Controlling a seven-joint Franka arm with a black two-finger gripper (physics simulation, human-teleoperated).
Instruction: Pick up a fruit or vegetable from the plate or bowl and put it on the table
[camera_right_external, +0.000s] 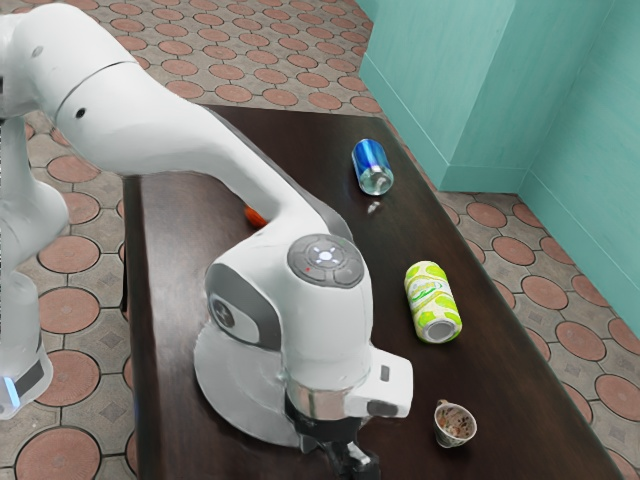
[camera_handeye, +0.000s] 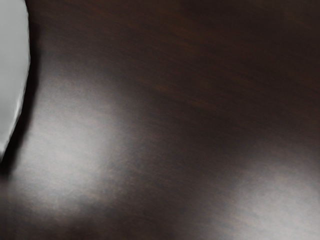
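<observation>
My black gripper (camera_right_external: 352, 460) is low over the table near the exterior view's bottom edge, beside the white round plate (camera_right_external: 228, 385). My arm hides much of the plate, and I cannot tell what lies on its hidden part. An orange-red item (camera_right_external: 256, 216), possibly a fruit or vegetable, rests on the dark table (camera_right_external: 165, 300) farther back, partly covered by the arm. In the wrist view, the pale edge of the plate (camera_handeye: 12, 75) borders the dark wooden tabletop (camera_handeye: 165, 110).
A blue can (camera_right_external: 371, 166) lies on the table's far part. Nearer are a green and white can (camera_right_external: 433, 303) and a small cup (camera_right_external: 455, 426) with speckled contents, both to the exterior view's right of my hand. Teal walls (camera_right_external: 480, 90) stand beyond the table.
</observation>
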